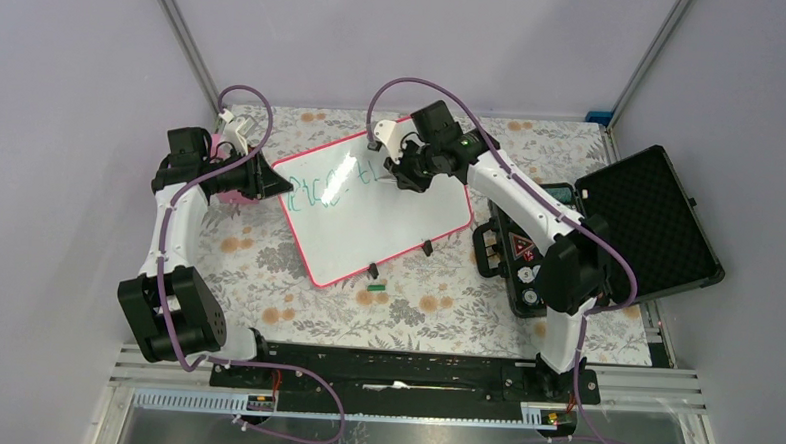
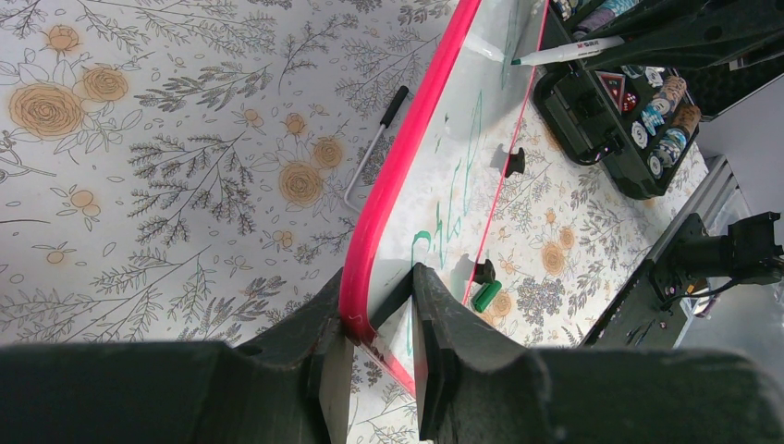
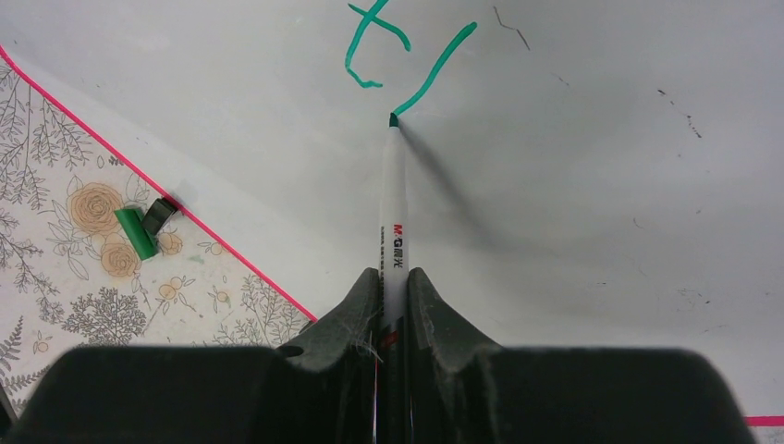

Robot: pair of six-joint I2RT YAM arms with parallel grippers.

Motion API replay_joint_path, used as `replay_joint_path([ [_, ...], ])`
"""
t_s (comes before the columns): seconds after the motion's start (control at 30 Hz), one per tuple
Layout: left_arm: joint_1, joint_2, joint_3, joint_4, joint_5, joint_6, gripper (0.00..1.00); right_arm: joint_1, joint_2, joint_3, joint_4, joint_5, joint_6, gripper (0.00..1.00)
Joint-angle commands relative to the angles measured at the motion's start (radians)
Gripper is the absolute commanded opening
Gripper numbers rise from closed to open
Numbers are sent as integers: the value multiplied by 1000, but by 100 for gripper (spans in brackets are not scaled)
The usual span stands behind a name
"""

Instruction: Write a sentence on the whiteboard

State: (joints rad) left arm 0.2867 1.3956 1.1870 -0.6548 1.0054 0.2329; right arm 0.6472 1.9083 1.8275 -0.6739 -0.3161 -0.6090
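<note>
1. My right claw (image 3: 393, 277) is nearly closed, its two dark fingers pinching the barrel of a slim white marker (image 3: 395, 213) with a green tip. The marker points straight out ahead of the fingers.
2. The marker's tip touches the whiteboard (image 3: 592, 203), a large glossy white board with a thin pink-red frame and rounded corners. It meets the near end of a slanted green stroke.
3. That stroke ends the sentence (image 3: 370, 46), thin green-teal scrawled letters. In the top view the writing runs across the board's far-left part, between my two claws; I cannot read the words.
4. My left claw (image 2: 379, 287) is narrowed onto the whiteboard's pink-red frame near a corner, one finger on each side of the rim.
5. The whiteboard is held up at a slant, skewed, over the middle of the desk, above a white cloth (image 1: 267, 267) printed with orange flowers and grey sprigs.
6. A small green cylindrical cap (image 3: 136, 233) lies on the cloth just off the board's near edge, beside a small black clip (image 3: 159, 215) at the frame.
7. To the right, well apart from the writing, a black foam-lined case (image 1: 649, 223) stands open, small round items in its lower half.
</note>
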Motion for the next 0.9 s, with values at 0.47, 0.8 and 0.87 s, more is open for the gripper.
replay_joint_path([
  [0.47,-10,-35,3,39,-38,90,0,-8,37,133,-3,45,7,0],
  [0.8,-11,-33,6,36,-38,88,0,-24,34,127,-4,63,7,0],
  [0.87,-11,-35,5,37,-37,88,0,-27,31,124,-3,64,7,0],
])
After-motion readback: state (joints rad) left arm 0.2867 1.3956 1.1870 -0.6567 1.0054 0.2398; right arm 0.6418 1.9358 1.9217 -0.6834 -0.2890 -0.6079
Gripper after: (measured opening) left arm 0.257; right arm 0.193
